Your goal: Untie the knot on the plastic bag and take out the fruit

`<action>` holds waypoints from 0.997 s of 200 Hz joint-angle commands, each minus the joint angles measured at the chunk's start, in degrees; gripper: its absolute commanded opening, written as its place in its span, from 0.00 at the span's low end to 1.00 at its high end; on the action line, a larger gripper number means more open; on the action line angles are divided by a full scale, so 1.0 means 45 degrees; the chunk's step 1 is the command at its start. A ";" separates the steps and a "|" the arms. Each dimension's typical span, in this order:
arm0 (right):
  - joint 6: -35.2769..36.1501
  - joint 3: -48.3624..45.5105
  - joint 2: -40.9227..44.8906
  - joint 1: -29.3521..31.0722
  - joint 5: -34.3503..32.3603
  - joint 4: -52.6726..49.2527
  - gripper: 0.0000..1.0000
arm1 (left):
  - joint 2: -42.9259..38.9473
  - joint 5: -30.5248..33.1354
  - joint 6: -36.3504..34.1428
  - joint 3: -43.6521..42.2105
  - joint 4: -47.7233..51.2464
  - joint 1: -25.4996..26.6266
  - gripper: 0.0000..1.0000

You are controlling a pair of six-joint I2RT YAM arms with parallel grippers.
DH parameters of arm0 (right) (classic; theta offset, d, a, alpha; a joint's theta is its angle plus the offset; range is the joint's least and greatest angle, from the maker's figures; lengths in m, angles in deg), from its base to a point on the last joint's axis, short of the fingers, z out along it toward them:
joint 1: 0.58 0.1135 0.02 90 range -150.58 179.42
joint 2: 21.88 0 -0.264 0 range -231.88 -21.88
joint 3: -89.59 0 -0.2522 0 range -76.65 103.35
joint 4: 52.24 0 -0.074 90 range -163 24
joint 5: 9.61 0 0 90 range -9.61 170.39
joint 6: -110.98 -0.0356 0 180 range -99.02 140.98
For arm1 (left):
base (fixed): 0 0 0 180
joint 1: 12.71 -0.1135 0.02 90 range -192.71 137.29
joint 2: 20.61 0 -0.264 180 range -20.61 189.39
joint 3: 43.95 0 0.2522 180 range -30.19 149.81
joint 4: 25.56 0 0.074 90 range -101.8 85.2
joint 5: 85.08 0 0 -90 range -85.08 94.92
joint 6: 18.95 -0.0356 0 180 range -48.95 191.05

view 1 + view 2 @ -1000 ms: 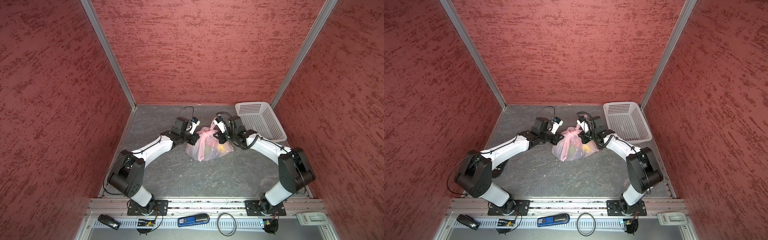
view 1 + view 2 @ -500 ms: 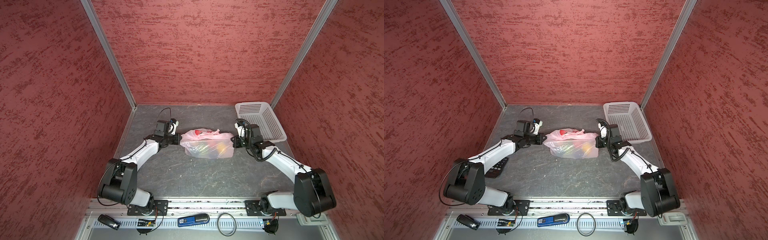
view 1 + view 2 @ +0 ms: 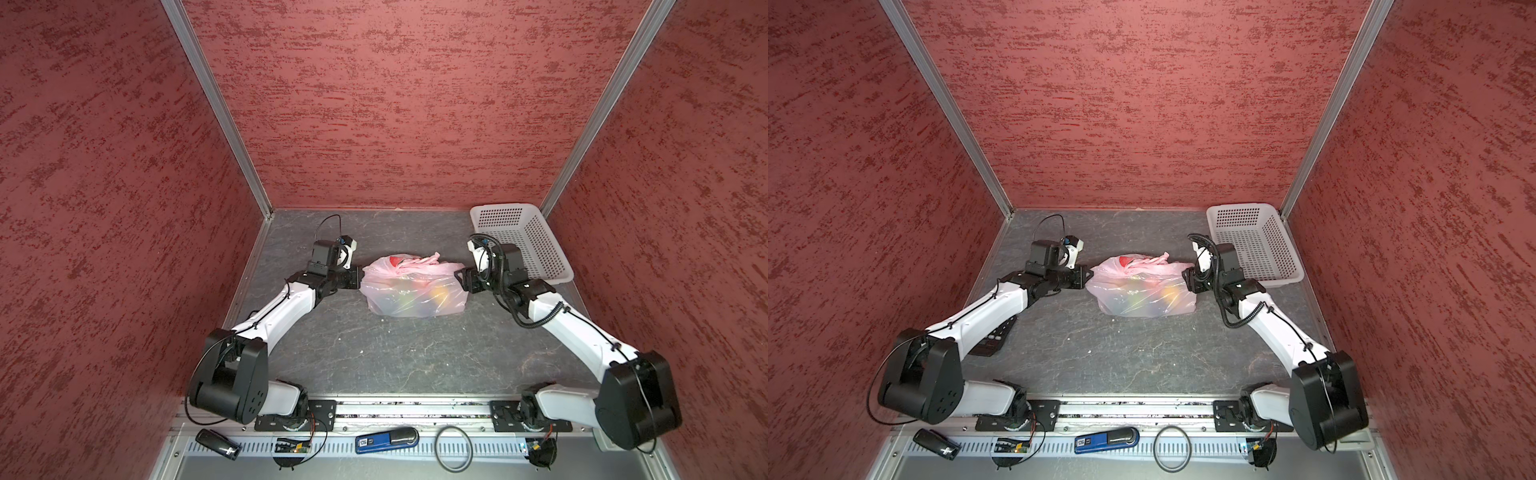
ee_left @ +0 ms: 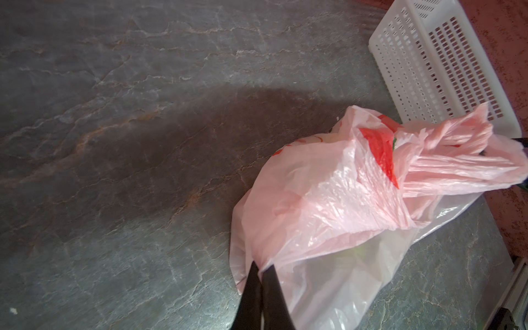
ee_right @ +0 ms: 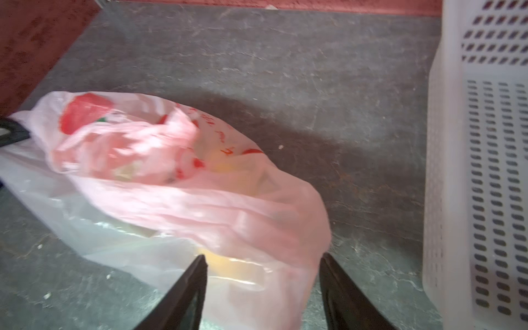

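Pink plastic is lying between my two pincers on the grey stone-patterned table (image 3: 374,353). The plastic bag (image 3: 411,305) is resting near the white perforated basket (image 3: 505,208) without touching it. The fruit (image 3: 436,295) is sitting inside the bag, showing only as blurred yellow, orange and green shapes behind the thin film. My left pincer (image 4: 261,267) is pinching the end of the bag farthest from the basket, its fingers pressed together on a fold of the film. My right pincer (image 5: 263,257) is hovering between the bag and the basket with its fingers spread wide. The nearest end of the bag is bulging into the gap between them, though I cannot tell whether either finger is touching the plastic. The bunched handle straps (image 4: 445,160) are lying slack across the top of the bag, their ends pointing toward the basket. A red patch (image 4: 380,154) is showing beside the straps, on the side away from the basket.
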 commanded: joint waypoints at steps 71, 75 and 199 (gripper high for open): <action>0.3461 0.2401 -0.2114 0.2632 -0.2307 -0.0569 0.85 | -0.0583 0.0463 -0.0095 0.0480 -0.0174 0.0409 0.00; 0.3529 0.2489 -0.2276 0.2698 -0.2483 -0.0431 0.84 | -0.0598 0.0482 -0.0107 0.0475 -0.0181 0.0414 0.00; 0.2581 0.1254 -0.1186 0.1989 -0.4968 0.0998 0.00 | -0.0842 0.1205 -0.0300 -0.0065 0.0508 0.0002 0.00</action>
